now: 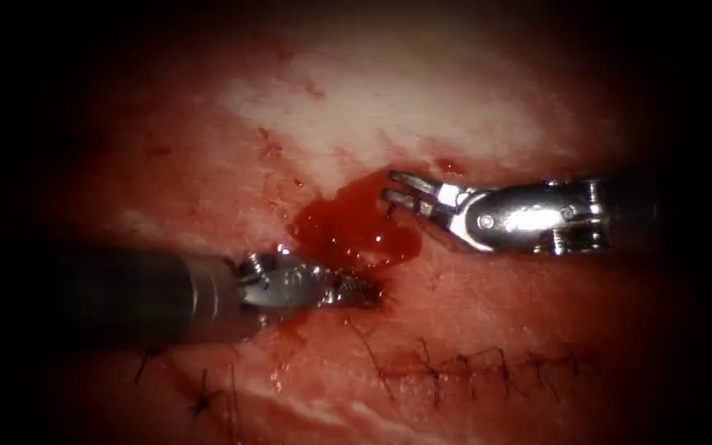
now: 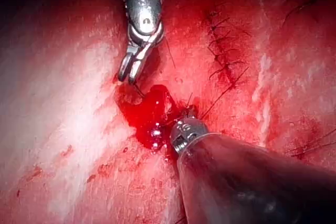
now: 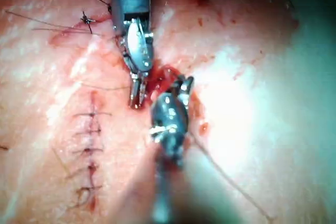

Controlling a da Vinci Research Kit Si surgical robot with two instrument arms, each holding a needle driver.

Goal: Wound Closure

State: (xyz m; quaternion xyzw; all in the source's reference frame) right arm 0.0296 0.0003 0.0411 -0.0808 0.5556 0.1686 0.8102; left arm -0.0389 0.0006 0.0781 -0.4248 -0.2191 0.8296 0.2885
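The endoscope view is darkened at its edges; glare is seen on the tissue (image 1: 422, 107) centre.

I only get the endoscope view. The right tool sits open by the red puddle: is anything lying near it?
Observer: In the right wrist view, a fine thread crosses the pale tissue beside the right tool, whose open jaws hold nothing.
Operator: And the dark knot by the left shaft?
Observer: That knot has long loose ends running over the tissue.
Operator: What's the left tool holding?
Observer: The left wrist view shows a short thread end at the left tool; whether it grips it, I can't tell.
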